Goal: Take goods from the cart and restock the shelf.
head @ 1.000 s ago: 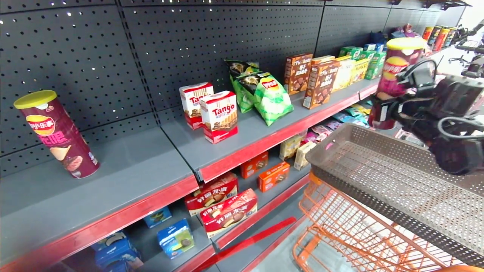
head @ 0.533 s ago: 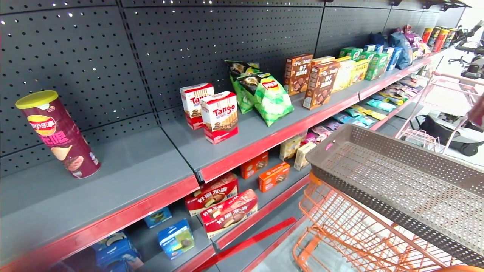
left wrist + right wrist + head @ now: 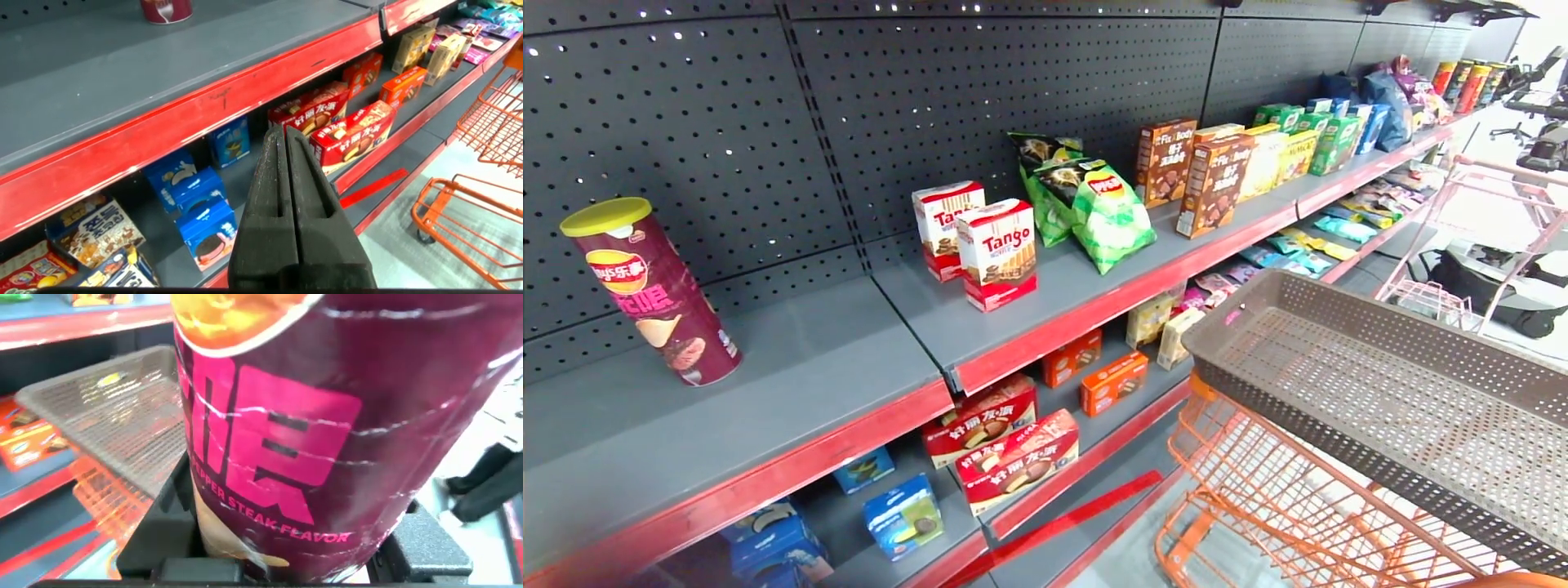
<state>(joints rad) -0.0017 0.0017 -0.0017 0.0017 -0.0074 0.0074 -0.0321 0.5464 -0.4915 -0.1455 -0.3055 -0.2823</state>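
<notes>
A purple chips can with pink lettering sits close in the right wrist view, and my right gripper is shut on its lower body, a black finger on either side. A matching purple can with a yellow lid stands upright at the left end of the upper shelf; its base also appears in the left wrist view. My left gripper is shut on nothing, its fingers pressed together, in front of the shelf's red edge and above the lower shelf's boxes.
Two wafer boxes, green chip bags and brown boxes line the upper shelf to the right. Grey shelf surface lies bare between the can and the wafer boxes. The orange cart carries a grey perforated tray at the right.
My right arm, with the purple can in its gripper, has gone out of the head view to the right. The shelf goods stay where they were.
</notes>
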